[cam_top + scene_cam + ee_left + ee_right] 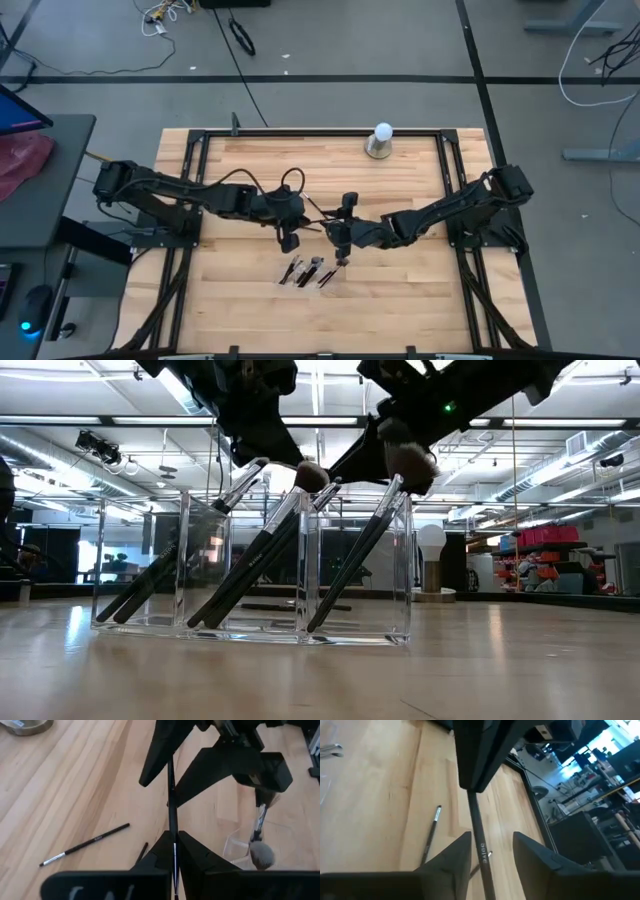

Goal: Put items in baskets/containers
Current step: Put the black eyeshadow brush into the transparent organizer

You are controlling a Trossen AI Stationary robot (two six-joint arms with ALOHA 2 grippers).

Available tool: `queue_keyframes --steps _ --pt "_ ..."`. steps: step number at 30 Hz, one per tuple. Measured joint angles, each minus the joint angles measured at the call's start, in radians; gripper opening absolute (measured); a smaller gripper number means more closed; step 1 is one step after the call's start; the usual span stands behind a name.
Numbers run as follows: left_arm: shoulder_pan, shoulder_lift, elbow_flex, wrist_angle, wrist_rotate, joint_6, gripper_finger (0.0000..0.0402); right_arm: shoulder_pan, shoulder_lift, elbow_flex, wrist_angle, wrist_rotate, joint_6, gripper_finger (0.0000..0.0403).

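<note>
We are watching both arms meeting over mid-table — the left gripper (175,851) pinching a slim brush (171,795), the right gripper (491,851) standing parted around it — just beside the clear tray (250,628) holding leaning brushes (250,575).

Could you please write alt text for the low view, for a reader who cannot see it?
A clear three-compartment container stands on the wooden table, with dark-handled makeup brushes leaning inside each compartment. Two dark arms reach down from above. A white ball-shaped object stands behind it.
</note>
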Motion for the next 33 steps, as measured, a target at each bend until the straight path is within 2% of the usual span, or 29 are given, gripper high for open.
queue_keyframes --steps 8,14,18,21,24,29,33 --pt "0.0 0.0 0.0 0.005 0.0 0.0 0.0018 -0.026 0.0 0.0 -0.022 -0.102 0.027 0.0076" --pt "0.0 0.0 0.0 0.01 -0.005 0.012 0.0019 -0.028 0.0 0.0 -0.038 -0.121 0.046 0.0018" --pt "0.0 0.0 0.0 0.029 -0.011 0.09 0.003 -0.027 0.0 -0.006 -0.039 -0.12 0.107 0.0013" --pt "0.001 -0.013 0.005 0.064 -0.015 0.154 0.0067 -0.031 0.0 -0.053 0.017 -0.115 0.145 0.0011" --pt "0.001 -0.038 0.057 0.005 -0.015 0.194 0.012 -0.039 -0.009 -0.141 0.148 -0.107 0.183 0.001" --pt "0.0 -0.092 0.169 -0.189 -0.042 0.202 0.0197 -0.041 -0.096 -0.354 0.519 -0.019 0.213 0.001" --pt "-0.021 -0.124 0.122 -0.136 -0.136 0.285 0.0224 -0.038 -0.195 -0.516 0.856 -0.014 0.208 0.001"
